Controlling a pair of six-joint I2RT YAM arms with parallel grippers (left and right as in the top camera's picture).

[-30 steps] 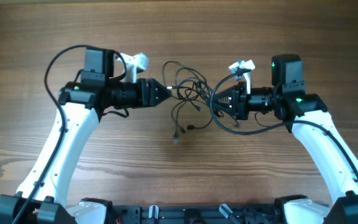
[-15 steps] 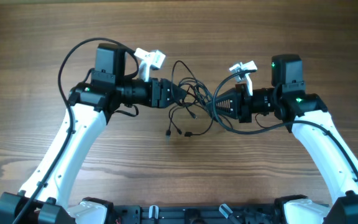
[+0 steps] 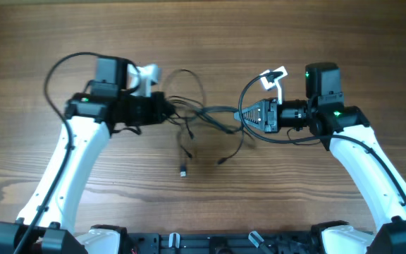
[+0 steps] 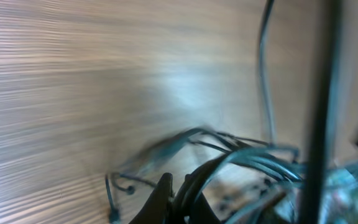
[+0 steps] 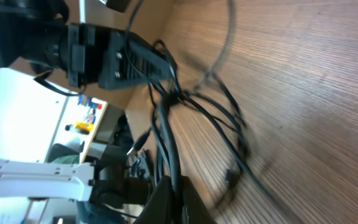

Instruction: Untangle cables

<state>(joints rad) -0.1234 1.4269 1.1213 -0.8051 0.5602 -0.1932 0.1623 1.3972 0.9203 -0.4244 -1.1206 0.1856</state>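
The cables (image 3: 217, 109) stretch taut across the table (image 3: 203, 42) centre, plug ends (image 3: 182, 171) trailing toward 6 o'clock. Both the left gripper (image 3: 169, 111) and the right gripper (image 3: 247, 115) pinch strands. Draw them apart gently — toward 9 and 3 o'clock — and ease off if the crossing cinches rather than slips.

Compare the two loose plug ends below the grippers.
The left plug end lies nearer the robot's base than the right plug end. The left one's wire drops almost straight from the left gripper; the right one's curves in from near the right gripper. Both are small, dark and ungripped, ends of the cables held between the grippers.
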